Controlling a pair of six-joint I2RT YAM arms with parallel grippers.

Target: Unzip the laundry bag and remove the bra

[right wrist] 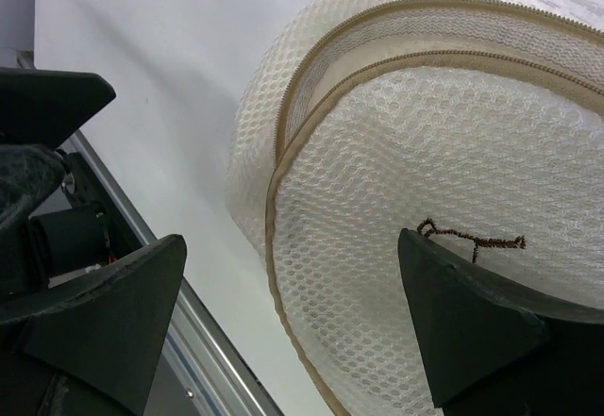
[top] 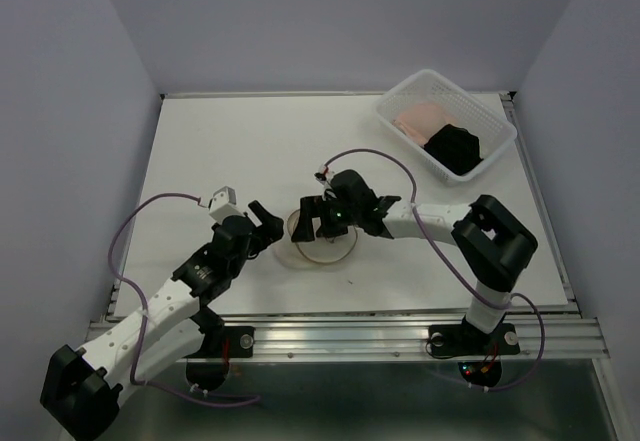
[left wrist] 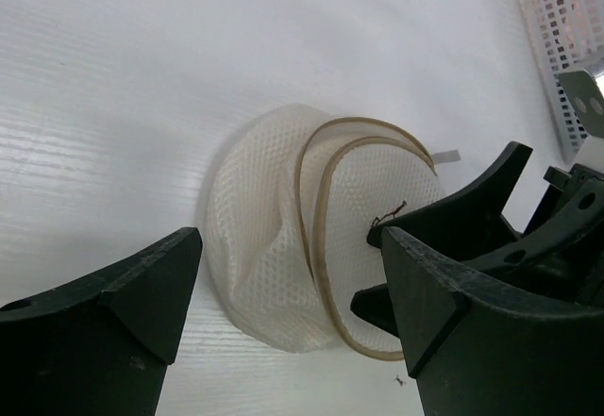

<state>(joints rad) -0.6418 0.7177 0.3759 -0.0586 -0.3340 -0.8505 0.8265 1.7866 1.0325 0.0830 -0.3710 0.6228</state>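
Observation:
The laundry bag (top: 320,239) is a round cream mesh pouch with tan zipper rims, lying on the white table. It also shows in the left wrist view (left wrist: 274,237) and fills the right wrist view (right wrist: 425,152). A small dark twisted strand lies on its flat face. My left gripper (top: 272,223) is open just left of the bag, its jaws (left wrist: 293,246) spread above the table. My right gripper (top: 318,221) is open over the bag's flat face (right wrist: 291,241), touching or just above it. The bra is hidden.
A clear plastic basket (top: 478,101) with a pink and a black cloth stands at the back right; its corner shows in the left wrist view (left wrist: 557,48). The table's metal front rail (right wrist: 179,341) lies in front of the bag. A small white tab (left wrist: 448,157) sticks out of the bag's rim.

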